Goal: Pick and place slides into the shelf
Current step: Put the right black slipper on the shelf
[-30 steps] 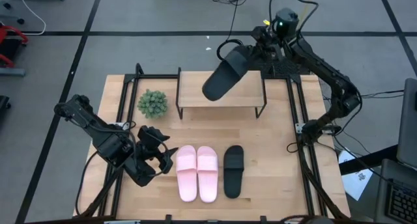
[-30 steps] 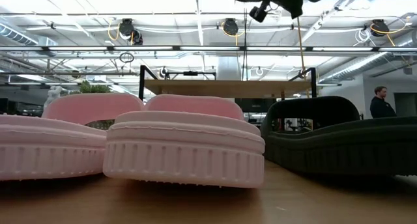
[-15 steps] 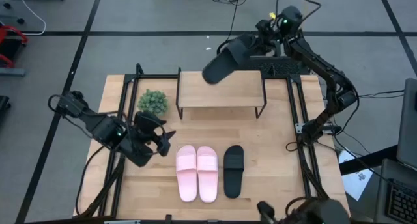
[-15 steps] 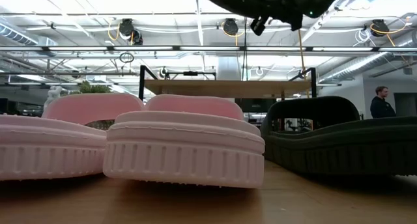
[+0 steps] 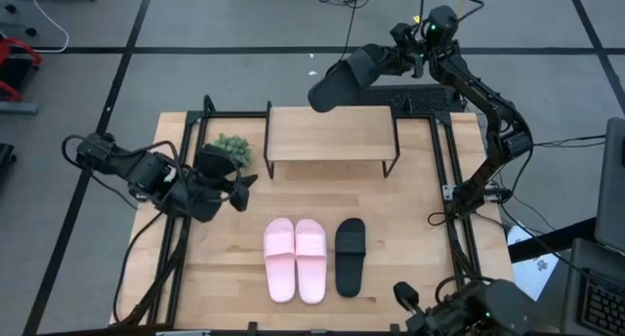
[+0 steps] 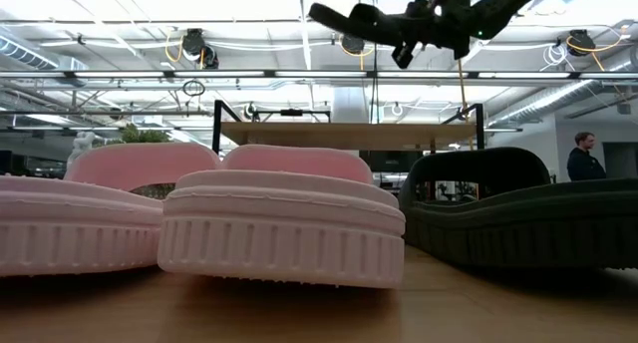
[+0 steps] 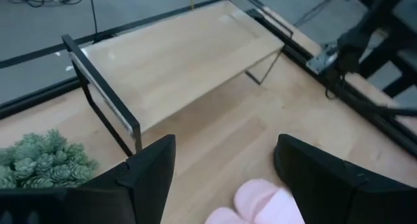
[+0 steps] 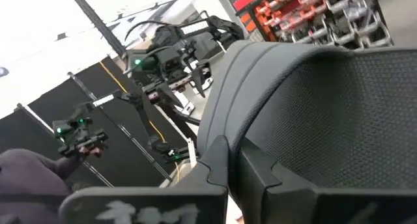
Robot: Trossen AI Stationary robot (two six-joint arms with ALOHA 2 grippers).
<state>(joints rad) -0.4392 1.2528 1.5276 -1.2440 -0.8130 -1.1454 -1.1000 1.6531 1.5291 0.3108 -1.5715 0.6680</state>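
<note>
My right gripper (image 5: 393, 61) is shut on a black slide (image 5: 344, 79) high in the air, just beyond the far edge of the shelf (image 5: 332, 133). The low view shows that slide (image 6: 364, 22) well above the shelf's plank (image 6: 349, 134). A pink pair (image 5: 295, 260) and the other black slide (image 5: 350, 256) lie sole-down on the table nearer the front. My left gripper (image 5: 242, 191) hovers open at the table's left, between the plant and the pink pair, nothing between its fingers (image 7: 150, 178). My right gripper pinches the black slide between its two fingers (image 8: 218, 167) at the strap end. The fingers come about level from the right. The slide is lifted clear and sticks out from the gripper toward the table's left.
A small green plant (image 5: 229, 150) stands left of the shelf, close to my left gripper. Black frame rails (image 5: 444, 180) run along the table's sides. Bare wood lies between the shelf and the slides on the table. A person (image 6: 581, 156) stands in the room behind.
My right gripper has carried the black slide from above the shelf's plank toward the far edge, past the shelf, sinking a little and tipping the slide more level. My left gripper, still open, has drawn back from the pink pair toward the plant and the far left.
</note>
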